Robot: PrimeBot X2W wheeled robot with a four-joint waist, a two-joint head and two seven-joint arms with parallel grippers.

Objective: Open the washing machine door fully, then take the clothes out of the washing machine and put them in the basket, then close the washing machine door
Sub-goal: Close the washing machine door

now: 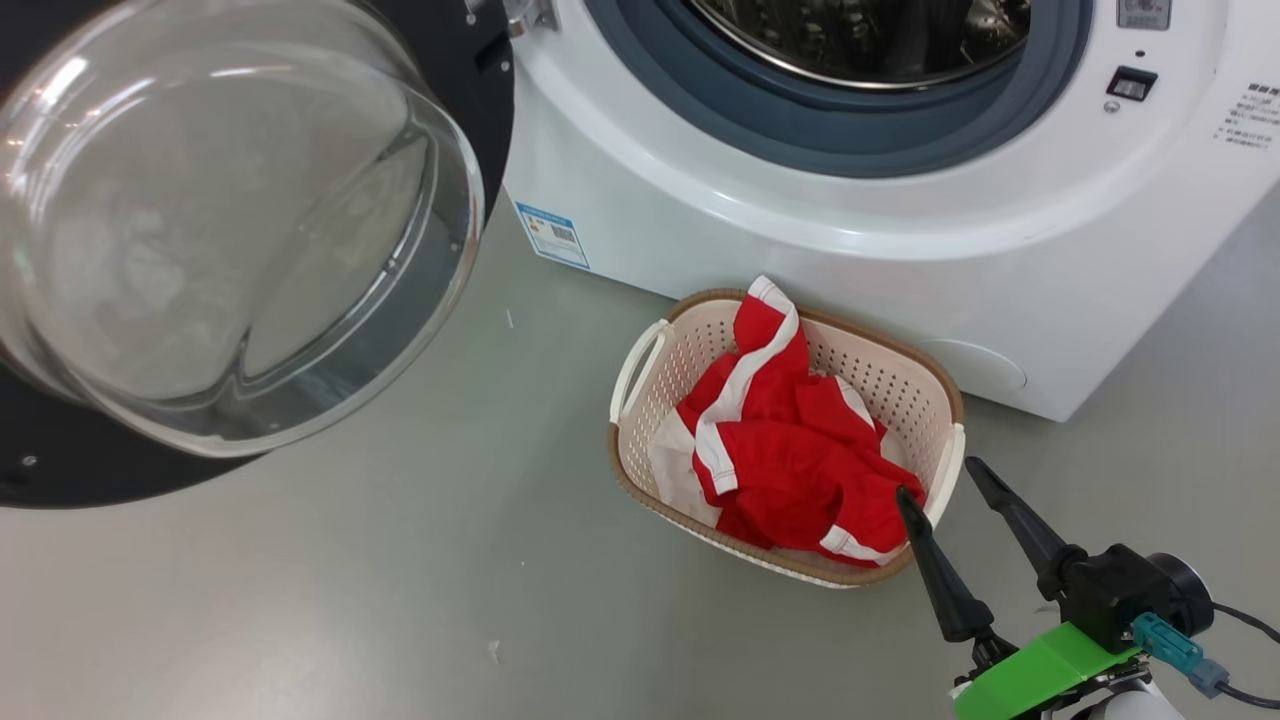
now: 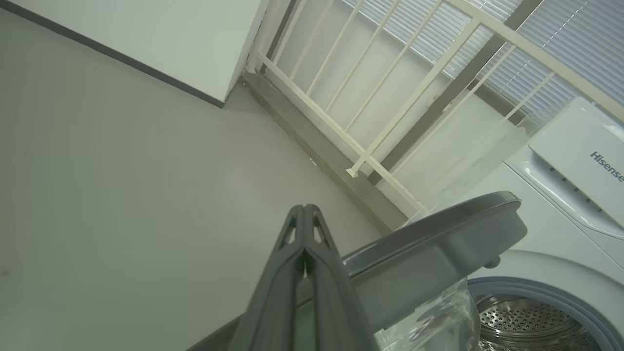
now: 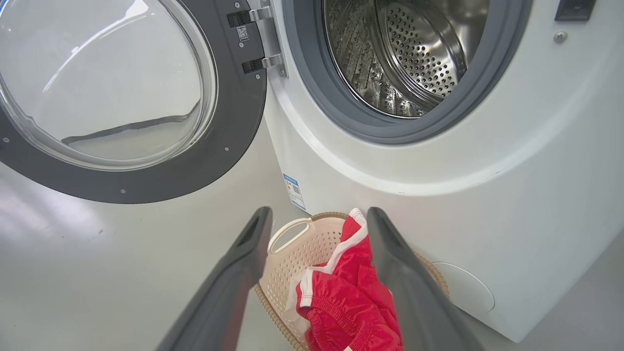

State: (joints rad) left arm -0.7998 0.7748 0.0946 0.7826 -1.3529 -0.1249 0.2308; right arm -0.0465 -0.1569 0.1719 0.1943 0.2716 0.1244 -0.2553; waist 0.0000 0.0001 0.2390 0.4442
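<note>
Bright, even light is filling the scene; glare is streaking the door (image 1: 230, 220) and sheening the floor (image 3: 29, 214). Wrist views are bending at their edges.

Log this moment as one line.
washing machine door: open | clothes: in basket | right hand: open, near basket | left hand: shut, beside door | pending: close door

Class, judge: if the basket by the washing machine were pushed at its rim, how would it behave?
The basket probably slides rather than tips: it sits low and wide on smooth floor. Likely light: perforated plastic holding only red clothes.
</note>
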